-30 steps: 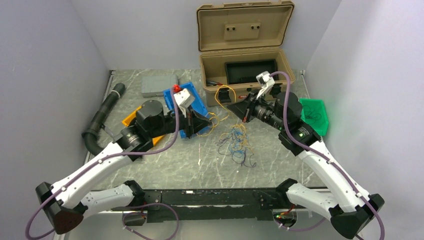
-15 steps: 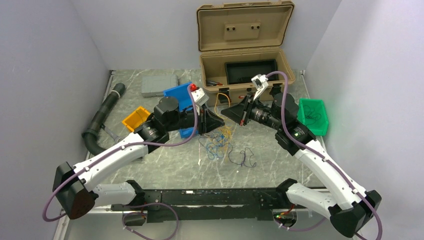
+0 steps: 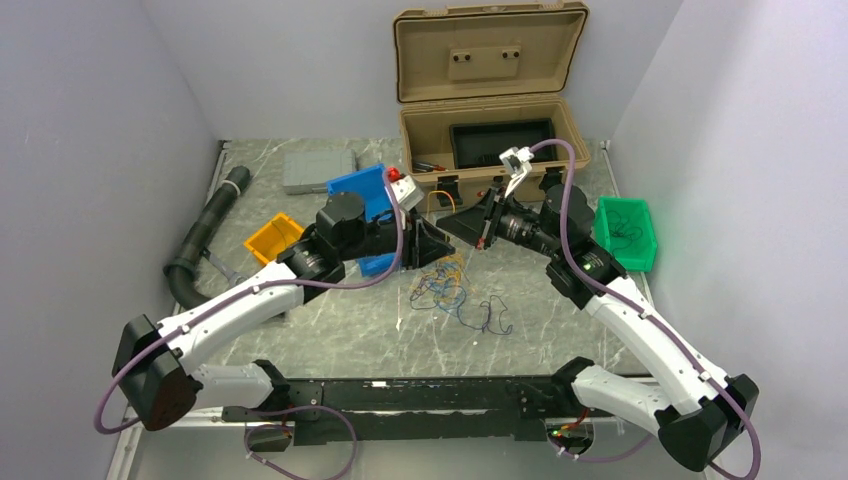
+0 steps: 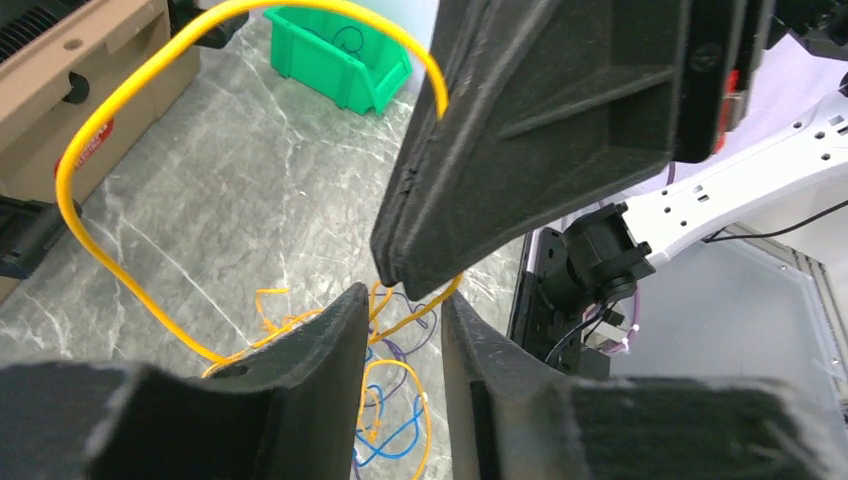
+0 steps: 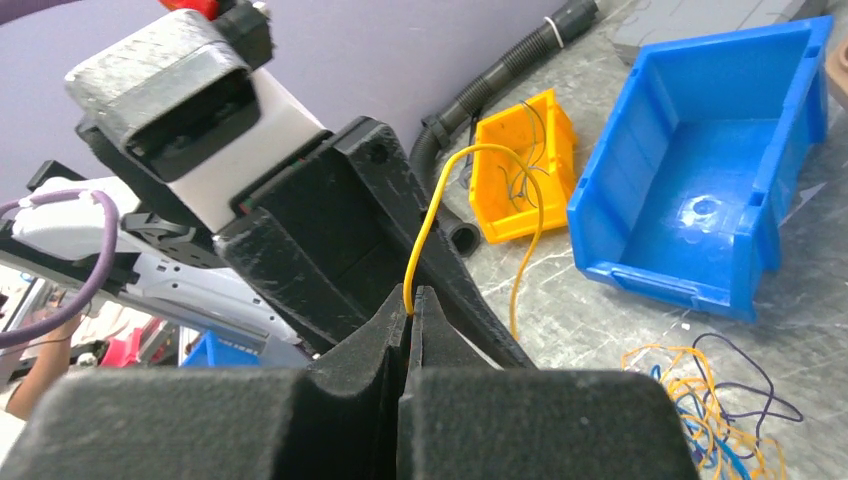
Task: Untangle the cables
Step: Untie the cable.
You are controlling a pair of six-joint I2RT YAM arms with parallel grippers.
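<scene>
A: Which colours are seen in the cables (image 3: 452,288)?
B: Blue, purple, orange and yellow are mixed there. One yellow cable (image 4: 60,178) is shown plain, with no pattern.
A: How is the table (image 3: 330,335) coloured?
B: Grey is seen, veined pale like marble.
A: And the bins?
B: A blue bin (image 5: 700,190), an orange bin (image 5: 520,225) and a green bin (image 3: 640,255) are shown.
A: What else is noted?
B: The case (image 3: 490,60) is coloured tan, the hose (image 3: 205,235) black. The arms (image 3: 230,312) are finished white, the left gripper (image 4: 400,300) and right gripper (image 5: 412,298) black.
</scene>
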